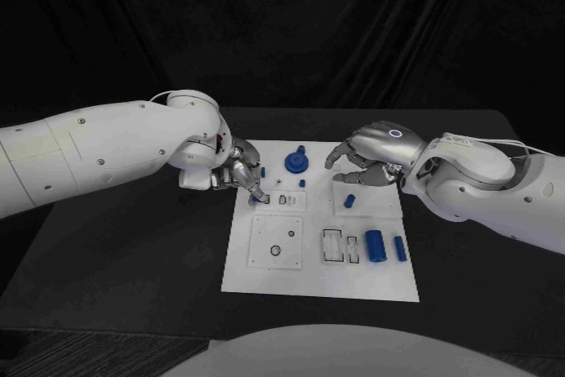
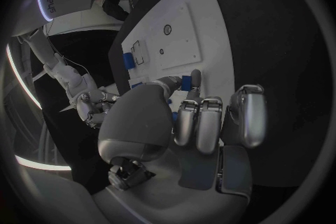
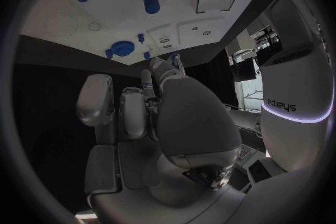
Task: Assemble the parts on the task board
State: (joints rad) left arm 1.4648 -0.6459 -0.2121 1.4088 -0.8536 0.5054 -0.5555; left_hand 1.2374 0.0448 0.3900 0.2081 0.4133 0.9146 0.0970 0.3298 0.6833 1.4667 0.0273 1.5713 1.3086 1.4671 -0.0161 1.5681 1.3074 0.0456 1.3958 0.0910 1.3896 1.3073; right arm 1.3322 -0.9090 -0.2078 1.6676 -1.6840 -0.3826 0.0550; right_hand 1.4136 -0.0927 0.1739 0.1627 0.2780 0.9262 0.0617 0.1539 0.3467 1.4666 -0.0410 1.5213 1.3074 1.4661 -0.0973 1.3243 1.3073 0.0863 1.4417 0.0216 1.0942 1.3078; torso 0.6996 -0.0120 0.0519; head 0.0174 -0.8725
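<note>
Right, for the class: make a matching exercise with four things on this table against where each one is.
1 left hand
2 right hand
3 large blue cylinder
4 blue round knob

A near right of the task board
B board's far edge, between the hands
C board's far left edge
D above the board's far right

Pairs: 1-C, 2-D, 3-A, 4-B

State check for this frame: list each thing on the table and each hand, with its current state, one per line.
task board: lying flat on the black table.
large round blue part: lying flat at the board's far edge.
blue cylinder: lying on its side on the board.
slim blue pin: lying beside the cylinder.
left hand: fingertips down at the board's far left part, a small blue piece at them; grip unclear.
right hand: hovering over the board's far right part, fingers curled, holding nothing visible.
</note>
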